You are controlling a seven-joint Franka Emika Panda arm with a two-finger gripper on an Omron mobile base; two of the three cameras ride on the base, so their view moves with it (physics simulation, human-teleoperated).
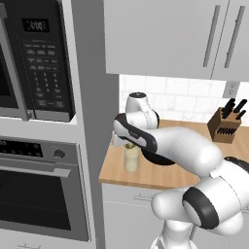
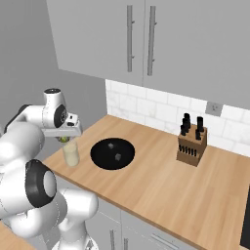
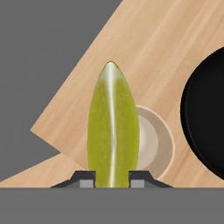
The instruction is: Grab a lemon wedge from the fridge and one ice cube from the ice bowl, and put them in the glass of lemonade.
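Note:
My gripper [image 3: 112, 178] is shut on the yellow-green lemon wedge [image 3: 113, 127], which stands upright between the fingertips. Directly below it sits the glass of lemonade [image 3: 151, 142], its rim and pale liquid showing just right of the wedge. From the right base camera the hand [image 2: 63, 133] hovers right over the glass of lemonade [image 2: 71, 154] at the counter's left end, with the lemon wedge [image 2: 65, 139] just above the rim. The black ice bowl [image 2: 112, 153] lies right of the glass with two ice cubes [image 2: 117, 156] inside. In the left base view the arm hides most of the ice bowl [image 1: 158, 161] behind the glass of lemonade [image 1: 131, 157].
A wooden knife block [image 2: 191, 145] stands at the back of the counter [image 2: 161, 190] near the tiled wall. A grey tall panel borders the counter's left edge, beside a microwave [image 1: 36, 58] and wall oven [image 1: 41, 189]. Upper cabinets [image 2: 141, 39] hang above.

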